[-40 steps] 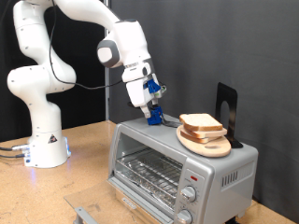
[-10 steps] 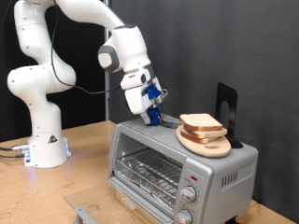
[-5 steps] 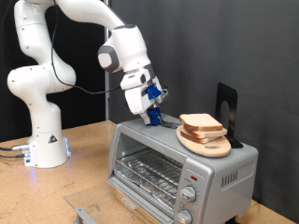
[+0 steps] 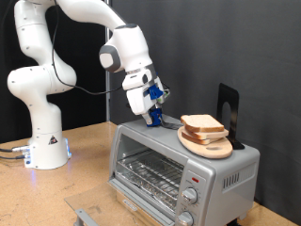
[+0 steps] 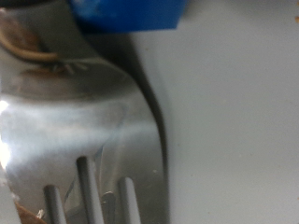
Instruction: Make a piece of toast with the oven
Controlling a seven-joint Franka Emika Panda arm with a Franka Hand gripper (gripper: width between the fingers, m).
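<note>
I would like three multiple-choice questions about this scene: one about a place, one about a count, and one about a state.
1. Where is the round wooden board?
A. on top of the oven
B. on the table
C. inside the oven

2. How many bread slices lie on the board?
A. one
B. two
C. four

3. Where is the gripper?
A. low, just above the oven's top
B. high above the robot's base
C. inside the oven

Answers:
1. A: the board rests on the oven's top.
2. B: two stacked slices are visible.
3. A: its fingers are down near the oven's top, beside the board.

Board (image 4: 208, 143) crowding oven (image 4: 179, 169) top
</note>
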